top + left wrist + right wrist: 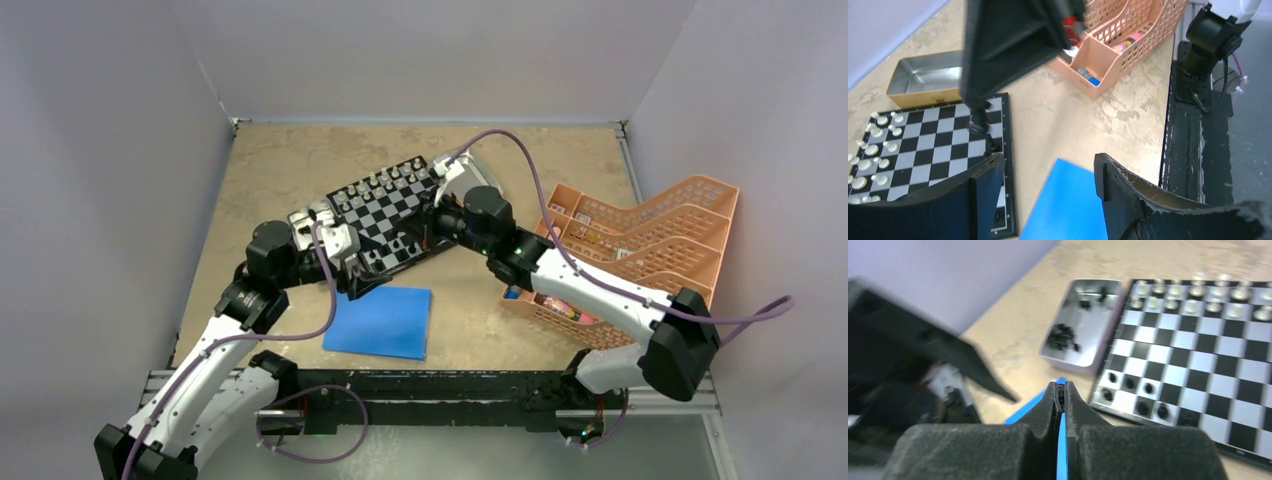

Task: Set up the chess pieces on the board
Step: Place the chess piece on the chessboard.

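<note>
L claw (1050,186): my jaws apart, nothing btwn them, hovering at near corner of chessboard (388,208). R claw (1063,402): pads pressed together, nothing seen btwn, high over board's near edge, blocks part of my L wrist view. White pcs (385,183) fill two far rows. Few black pcs (1148,388) on near rows, more black in metal tray (1068,362) just beside board. Second tray (908,90) on opposite side. Blue sheet (385,320) by near corner; orange organiser (650,235) to R.
</note>
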Available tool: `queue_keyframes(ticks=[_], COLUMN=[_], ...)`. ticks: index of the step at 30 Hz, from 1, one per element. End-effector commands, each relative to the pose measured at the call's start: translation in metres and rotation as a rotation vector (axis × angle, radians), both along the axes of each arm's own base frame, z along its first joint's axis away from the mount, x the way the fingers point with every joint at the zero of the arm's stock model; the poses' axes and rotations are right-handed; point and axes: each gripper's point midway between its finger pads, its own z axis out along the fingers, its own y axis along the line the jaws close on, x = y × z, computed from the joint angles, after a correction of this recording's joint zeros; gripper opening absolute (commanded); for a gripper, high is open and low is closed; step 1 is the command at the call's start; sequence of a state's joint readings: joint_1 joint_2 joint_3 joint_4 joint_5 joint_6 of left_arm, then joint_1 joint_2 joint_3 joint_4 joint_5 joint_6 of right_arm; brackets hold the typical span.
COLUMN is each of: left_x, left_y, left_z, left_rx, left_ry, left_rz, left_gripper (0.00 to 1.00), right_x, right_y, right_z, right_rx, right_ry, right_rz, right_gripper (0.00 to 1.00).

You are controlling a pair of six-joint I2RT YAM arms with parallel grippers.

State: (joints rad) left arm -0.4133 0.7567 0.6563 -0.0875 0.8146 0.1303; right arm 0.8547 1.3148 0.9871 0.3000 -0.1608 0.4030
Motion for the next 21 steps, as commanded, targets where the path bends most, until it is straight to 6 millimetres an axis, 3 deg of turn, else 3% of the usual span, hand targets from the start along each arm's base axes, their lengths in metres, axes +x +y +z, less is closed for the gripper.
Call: queue_keyframes(ticks=[1,6,11,18,21], left_x=[-0.007,-0.014,-0.015,-0.004,0.005], left_y=[0.013,0.023,0.027,0.034,0.042], left_z=[0.011,0.011,0.001,0.014,0.018], left_rx=[0.061,0.094,0.106,0.033,0.019], left_ry=[-0.102,-0.195,-0.228,-0.186,-0.134], left_rz=[0.035,0.045,0.06,0.184,0.275], left_gripper=[0.66,0.68,0.69,0.71,0.72], right_x=[0.046,0.078,0.111,0.142,0.148], right_y=[-0.023,-0.037,-0.063,-0.095,-0.098], right_z=[-0.028,-0.072,-0.095,-0.127,-0.14], right_rx=[-0.242,-0.444,-0.544,-0.627,-0.633], right_ry=[-0.005,0.077,0.121,0.174,0.197], right_rz=[-0.185,-0.251,-0.372,-0.494,-0.494], right_gripper=[0.0,0.0,0.0,0.0,0.0])
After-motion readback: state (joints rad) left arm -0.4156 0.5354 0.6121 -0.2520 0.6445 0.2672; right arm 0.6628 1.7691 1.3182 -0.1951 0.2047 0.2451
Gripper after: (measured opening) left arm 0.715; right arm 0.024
